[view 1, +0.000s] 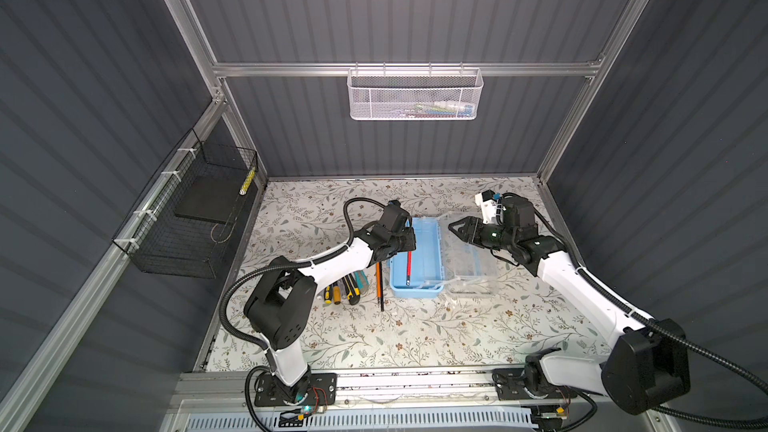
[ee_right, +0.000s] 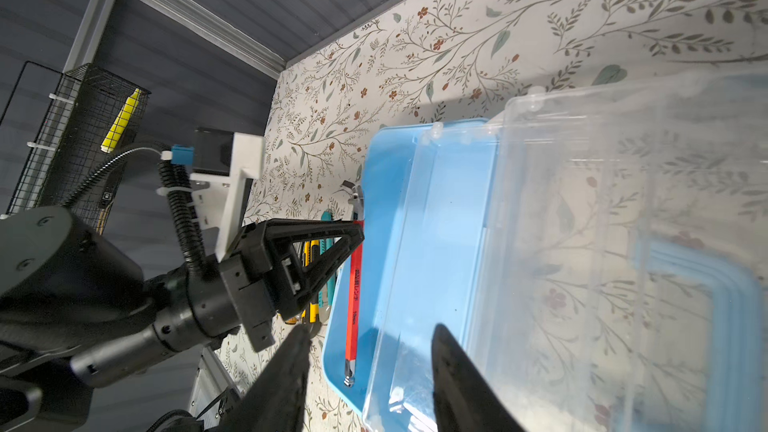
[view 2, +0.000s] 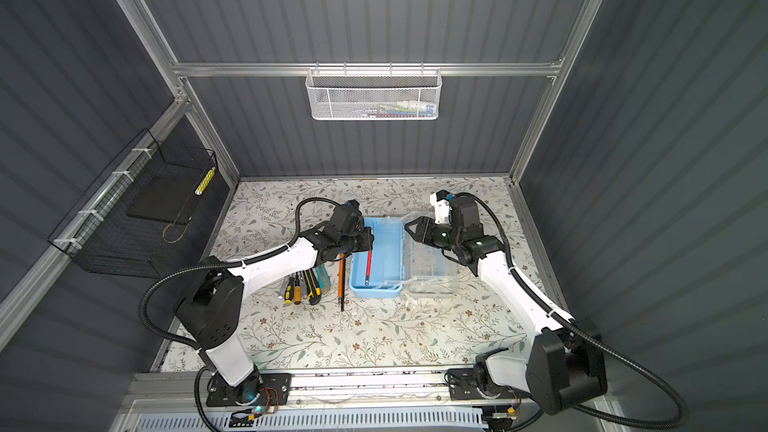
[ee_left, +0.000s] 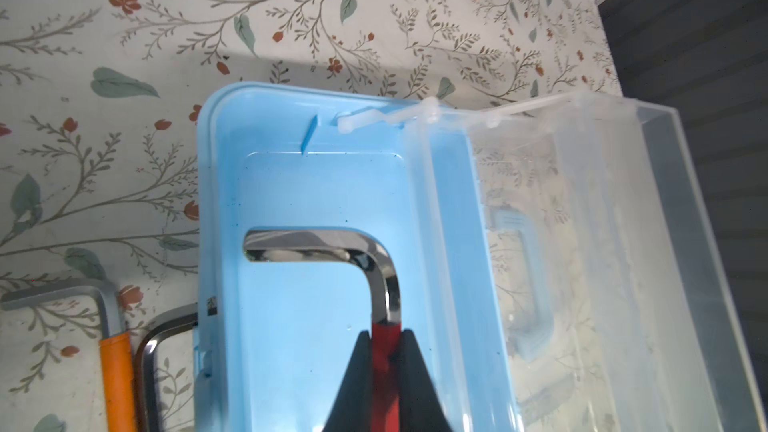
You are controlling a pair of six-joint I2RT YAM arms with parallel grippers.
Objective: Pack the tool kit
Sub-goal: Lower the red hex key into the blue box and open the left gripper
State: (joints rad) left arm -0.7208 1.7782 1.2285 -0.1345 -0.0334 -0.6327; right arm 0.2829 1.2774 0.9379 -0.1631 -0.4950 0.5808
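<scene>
Floral-covered desk (view 1: 415,338): the light-blue box (view 1: 428,251) sits mid-frame in both top views, its clear lid (view 1: 469,268) laid open to the right. Left pincer (ee_left: 385,338) is clamped on a red hex key (view 1: 408,268) inside the box. Right pincer (ee_right: 370,336) hangs above the lid, jaws apart and empty. Screwdrivers (view 1: 334,295), utility knives (view 1: 355,286) and an orange hex key (view 1: 379,284) lie left of the box, unpacked. Packing is judged barely begun.

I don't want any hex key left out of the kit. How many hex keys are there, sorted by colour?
red hex key: 1
orange hex key: 1
dark hex key: 1
Total: 3
</scene>
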